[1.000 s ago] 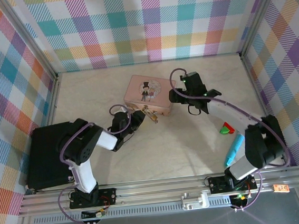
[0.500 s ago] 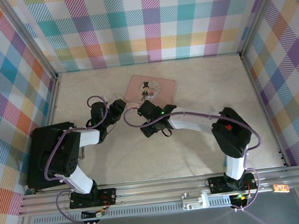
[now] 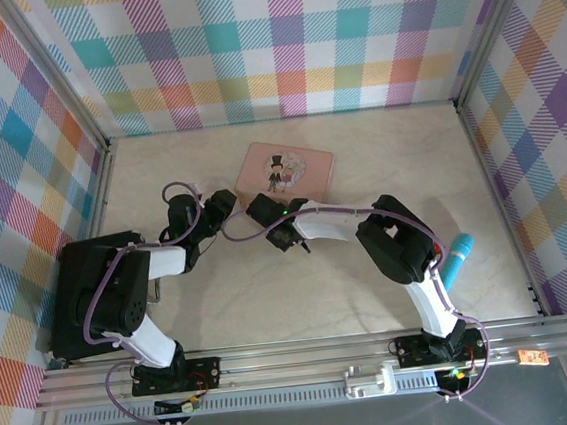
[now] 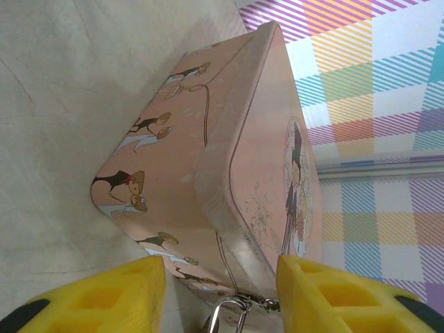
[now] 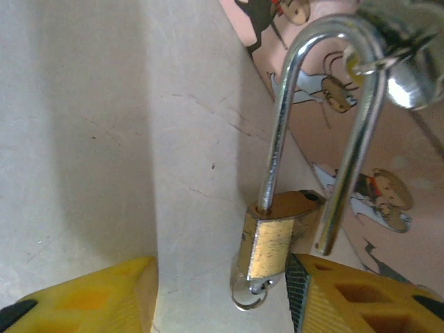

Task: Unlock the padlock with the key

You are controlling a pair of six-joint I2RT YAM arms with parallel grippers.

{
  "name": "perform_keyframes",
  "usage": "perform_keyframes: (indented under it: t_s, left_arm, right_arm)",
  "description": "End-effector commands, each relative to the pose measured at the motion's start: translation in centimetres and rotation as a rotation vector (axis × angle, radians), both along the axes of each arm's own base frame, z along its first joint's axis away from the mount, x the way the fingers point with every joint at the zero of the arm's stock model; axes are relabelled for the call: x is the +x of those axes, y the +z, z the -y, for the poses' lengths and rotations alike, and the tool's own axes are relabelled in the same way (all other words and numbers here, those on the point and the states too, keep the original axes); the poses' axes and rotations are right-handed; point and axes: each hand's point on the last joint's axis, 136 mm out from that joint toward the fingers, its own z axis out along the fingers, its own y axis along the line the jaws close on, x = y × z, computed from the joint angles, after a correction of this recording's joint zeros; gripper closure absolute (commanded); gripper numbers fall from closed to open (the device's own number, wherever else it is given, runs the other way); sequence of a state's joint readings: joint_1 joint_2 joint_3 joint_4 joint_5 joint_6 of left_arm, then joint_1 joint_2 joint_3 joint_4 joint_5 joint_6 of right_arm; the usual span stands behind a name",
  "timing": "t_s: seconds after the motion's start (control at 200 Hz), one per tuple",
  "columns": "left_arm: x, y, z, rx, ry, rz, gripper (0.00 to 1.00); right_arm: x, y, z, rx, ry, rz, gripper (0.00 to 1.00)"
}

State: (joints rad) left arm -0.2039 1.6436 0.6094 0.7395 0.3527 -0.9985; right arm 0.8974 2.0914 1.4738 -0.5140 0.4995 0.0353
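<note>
From above, the pink tin (image 3: pixel 284 167) lies toward twelve o'clock on the counter (image 3: pixel 272 304). The left hand (image 3: pixel 227 200) and right hand (image 3: pixel 260 211) meet at its seven o'clock corner. The lock is too small to make out there.

On the left wrist camera, the left hand's yellow fingers stand apart and grip nothing. The tin rises toward twelve, and a wire loop sits untouched at six.

On the right wrist camera, the padlock (image 5: pixel 270 243) hangs by its shackle (image 5: pixel 279 139) from the tin's catch (image 5: pixel 409 83) at one o'clock. One shackle leg sits in the brass body and the other hangs free beside it, so I judge the lock sprung. The key (image 5: pixel 248 295) seems to poke from the body's underside at six, though it is partly cropped. The right hand (image 5: pixel 220 277) is partly open and holds nothing; the body is just beside its five o'clock finger (image 5: pixel 347 298).

The lock looks light, hard and slick, and it should swing freely. Pinch the body across its flat faces, since the key's thin bow would slip easily.
</note>
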Motion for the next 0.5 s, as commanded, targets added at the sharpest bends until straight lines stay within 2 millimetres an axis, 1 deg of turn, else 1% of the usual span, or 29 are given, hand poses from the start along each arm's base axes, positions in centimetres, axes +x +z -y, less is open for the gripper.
perform_keyframes:
  t_s: [0.0,0.205,0.335,0.4,0.47,0.495]
  left_arm:
    - [0.1,0.9,-0.2,-0.025,-0.009,0.048,0.54]
    - [-0.9,0.5,-0.2,-0.04,-0.02,0.044,0.54]
    - [-1.5,0.1,-0.2,-0.046,-0.021,0.036,0.54]
    - [-1.7,0.1,-0.1,-0.056,-0.023,0.036,0.55]
    - [-1.9,0.1,0.1,-0.068,-0.028,0.037,0.54]
    - [-2.0,0.2,0.2,-0.071,-0.031,0.041,0.54]
  right_arm:
    - [1.5,0.3,0.8,-0.036,-0.018,0.053,0.49]
    - [2.3,-1.0,1.8,-0.017,-0.051,0.01,0.56]
    - [2.0,-1.6,1.4,0.025,-0.034,-0.032,0.64]
    - [1.7,-1.9,1.2,0.047,-0.027,-0.051,0.69]
    - [1.6,-1.9,1.1,0.082,-0.03,-0.08,0.79]
    - [1.6,-1.9,1.1,0.095,-0.029,-0.092,0.81]
